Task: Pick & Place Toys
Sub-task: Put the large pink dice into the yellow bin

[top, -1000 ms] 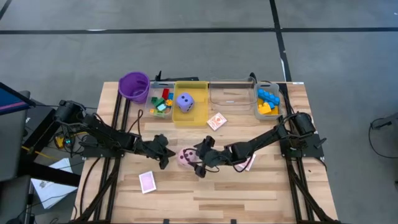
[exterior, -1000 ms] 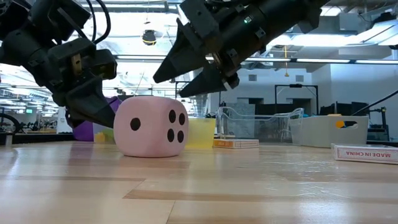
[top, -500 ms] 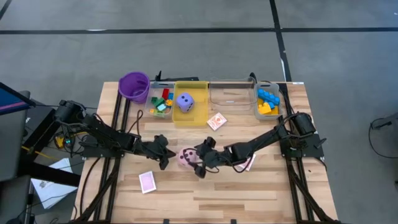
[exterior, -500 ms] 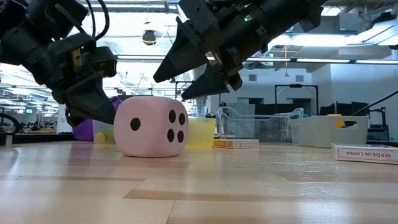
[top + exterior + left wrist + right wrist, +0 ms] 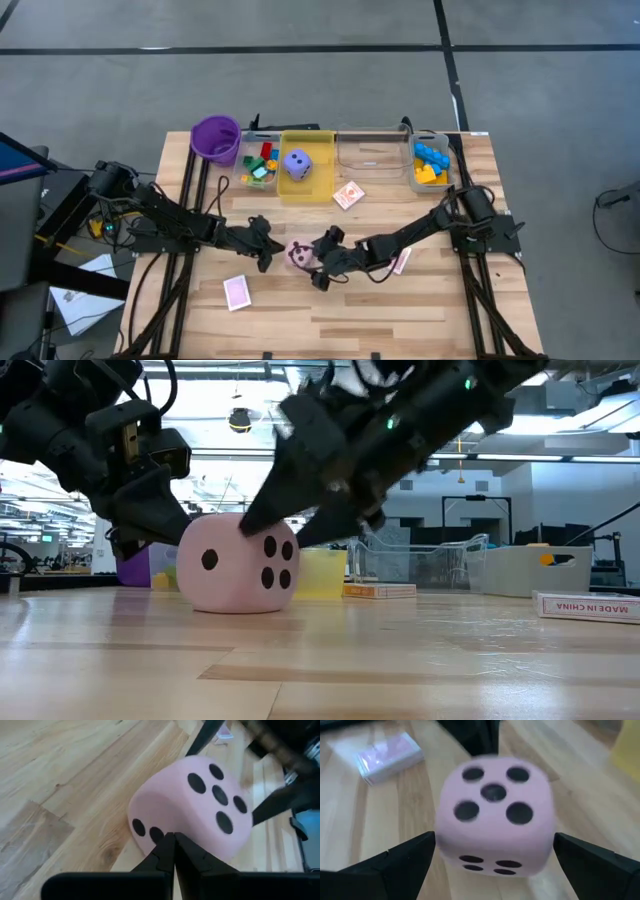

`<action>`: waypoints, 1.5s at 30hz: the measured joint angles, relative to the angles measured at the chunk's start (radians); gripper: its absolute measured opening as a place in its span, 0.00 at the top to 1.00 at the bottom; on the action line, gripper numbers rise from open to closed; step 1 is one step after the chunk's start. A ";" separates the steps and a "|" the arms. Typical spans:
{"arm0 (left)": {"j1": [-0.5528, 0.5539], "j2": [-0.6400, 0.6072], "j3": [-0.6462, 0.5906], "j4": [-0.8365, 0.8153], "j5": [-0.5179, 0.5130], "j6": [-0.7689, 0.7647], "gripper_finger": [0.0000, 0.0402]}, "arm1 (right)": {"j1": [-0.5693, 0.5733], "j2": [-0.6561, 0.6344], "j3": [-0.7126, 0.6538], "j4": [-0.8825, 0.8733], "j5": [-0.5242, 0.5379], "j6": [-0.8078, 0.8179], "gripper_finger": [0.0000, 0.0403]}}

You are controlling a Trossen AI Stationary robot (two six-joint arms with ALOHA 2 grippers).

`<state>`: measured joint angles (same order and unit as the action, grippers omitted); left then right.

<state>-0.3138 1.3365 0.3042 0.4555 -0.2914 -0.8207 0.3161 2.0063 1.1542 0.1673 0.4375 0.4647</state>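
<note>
We are straddling the pink die (image 5: 297,254) with the right gripper (image 5: 318,262) wide for grasping, while the closed left gripper (image 5: 270,245) is bracing beside it.

Two dark jointed arms (image 5: 180,222), black cables, tapered black fingers (image 5: 405,857)

the pink die (image 5: 298,254) sits mid-counter, hemmed from both sides: the left gripper (image 5: 266,259), fingers pressed together, blocks its left, and the right gripper (image 5: 318,267), fingers spread wide, straddles it from the right. bare counter (image 5: 400,310) lies open toward the front edge, apart from a card deck (image 5: 236,292) front-left. bins (image 5: 305,165) line the back edge.
</note>
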 joint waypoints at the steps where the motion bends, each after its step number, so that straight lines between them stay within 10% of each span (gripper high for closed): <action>1: 0.000 0.000 0.000 0.008 0.000 0.000 1.00 | 0.000 0.017 0.007 0.001 -0.001 0.003 0.01; 26: -0.018 0.150 0.000 0.214 0.012 0.009 1.00 | -0.047 0.101 0.159 -0.179 0.006 0.058 0.07; 45: 0.205 -0.690 0.001 -0.313 0.035 0.409 1.00 | -0.203 -0.195 0.161 -0.302 0.158 -0.021 0.11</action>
<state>-0.1085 0.6469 0.3054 0.1427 -0.2565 -0.4120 0.1134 1.8110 1.3154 -0.1350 0.5955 0.4440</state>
